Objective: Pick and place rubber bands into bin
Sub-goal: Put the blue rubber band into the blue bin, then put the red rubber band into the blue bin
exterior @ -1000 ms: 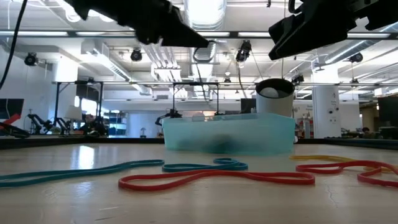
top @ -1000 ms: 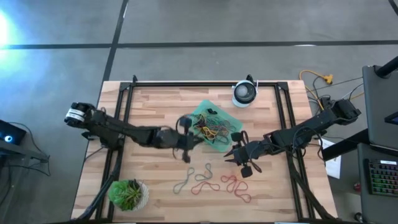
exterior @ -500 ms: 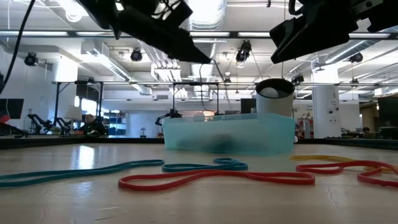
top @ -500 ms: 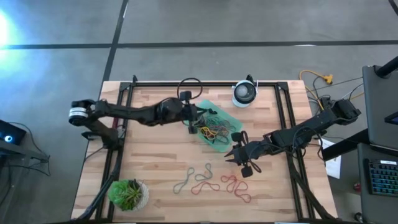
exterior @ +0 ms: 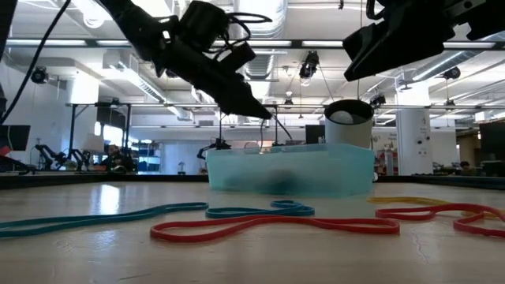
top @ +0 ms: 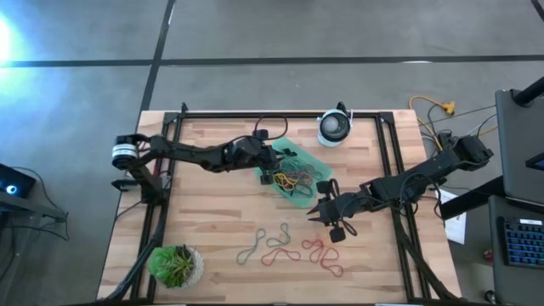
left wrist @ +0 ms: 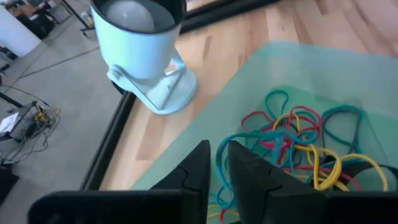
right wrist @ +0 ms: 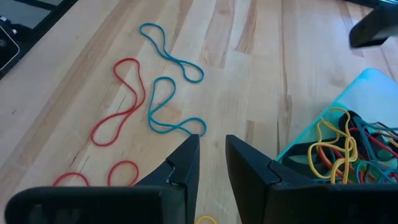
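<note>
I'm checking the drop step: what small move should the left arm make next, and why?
Probably open the jaws fully and lift away. The left gripper hovers over the bin, jaws a narrow gap apart, right above the rubber bands piled inside. Whether a band is still held cannot be seen. More loose bands wait on the table.

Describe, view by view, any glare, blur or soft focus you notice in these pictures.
High view: bright glare at the left edge. Low view: ceiling lights blown out, bin soft, arms backlit and dark. Left wrist view: white device blurred. Right wrist view: fairly sharp.
</note>
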